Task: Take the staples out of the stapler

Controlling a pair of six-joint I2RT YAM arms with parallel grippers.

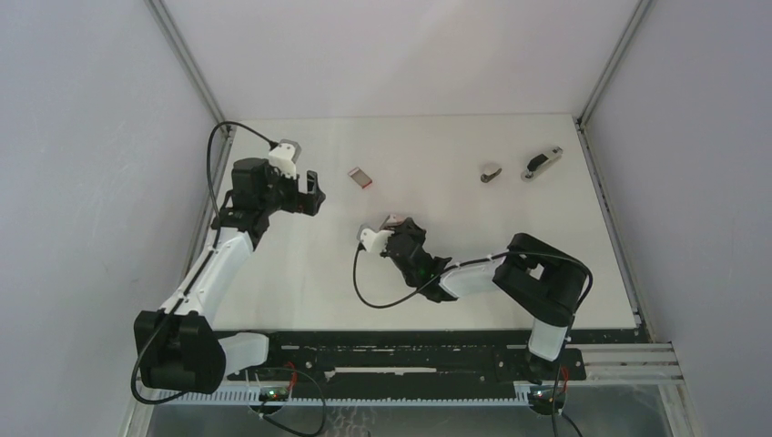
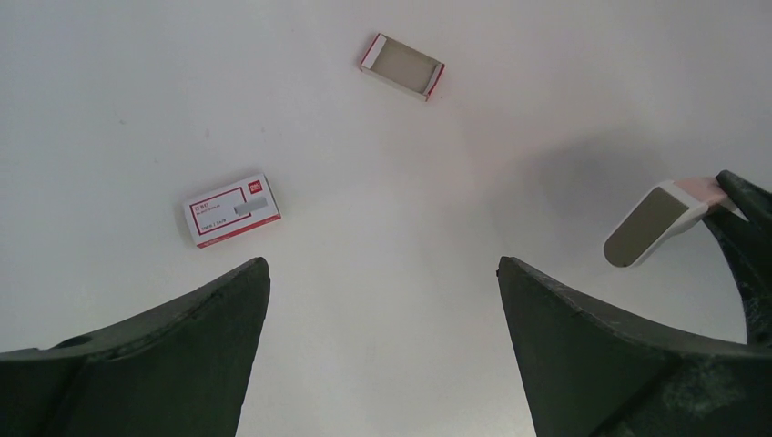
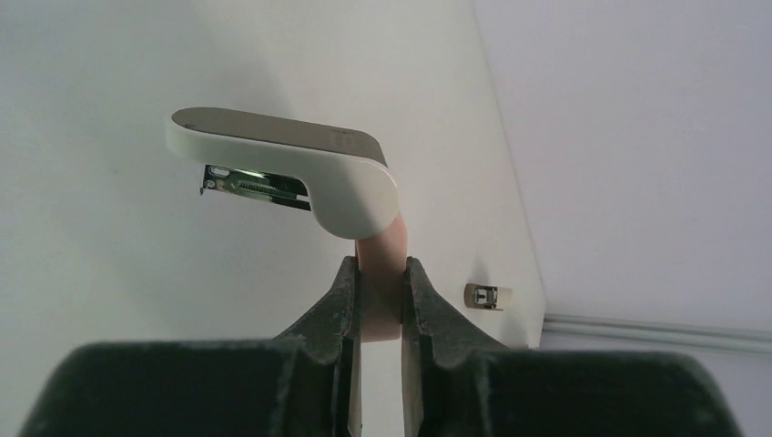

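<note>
stapler: cream top, grey-brown face, pink back end | pose: held up in the air by the pink end, lying level | staples: shiny metal track under the top, strips too small to tell

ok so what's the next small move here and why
Probably swing the open left tool to its right, toward the stapler. The right tool is shut on the stapler's pink rear and seems to hold it lifted. The metal magazine shows under the white top. The left tool hovers empty near a red-and-white box, so it is free to work the magazine.
</note>
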